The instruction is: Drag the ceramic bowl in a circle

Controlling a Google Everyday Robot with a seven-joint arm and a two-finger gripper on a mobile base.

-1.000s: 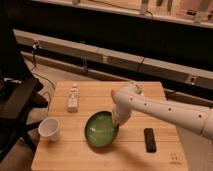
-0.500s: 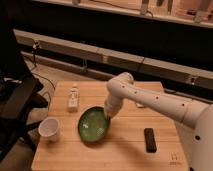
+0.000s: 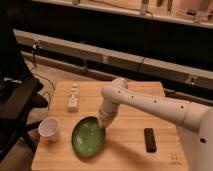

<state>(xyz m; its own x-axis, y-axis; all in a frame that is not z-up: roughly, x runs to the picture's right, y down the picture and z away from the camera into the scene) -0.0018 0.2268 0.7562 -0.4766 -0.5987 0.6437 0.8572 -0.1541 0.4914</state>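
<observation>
- The white cup [image 3: 49, 129] stands near the left edge of the wooden table [image 3: 125, 152].
- A small bottle [image 3: 73, 97] is behind it and has not moved.
- The ceramic bowl [image 3: 86, 139] has slid left and toward the front edge. It is now closer to the cup but still apart, so I judge the circle is in progress, not closed.
- The bowl is wide, shallow and glossy green, with a darker rim.
- The gripper [image 3: 103, 122] is at the bowl's right rim. Whether it clamps the rim or only presses on it, I cannot tell.
- A flat black device [image 3: 149, 139] lies further right, well apart.
</observation>
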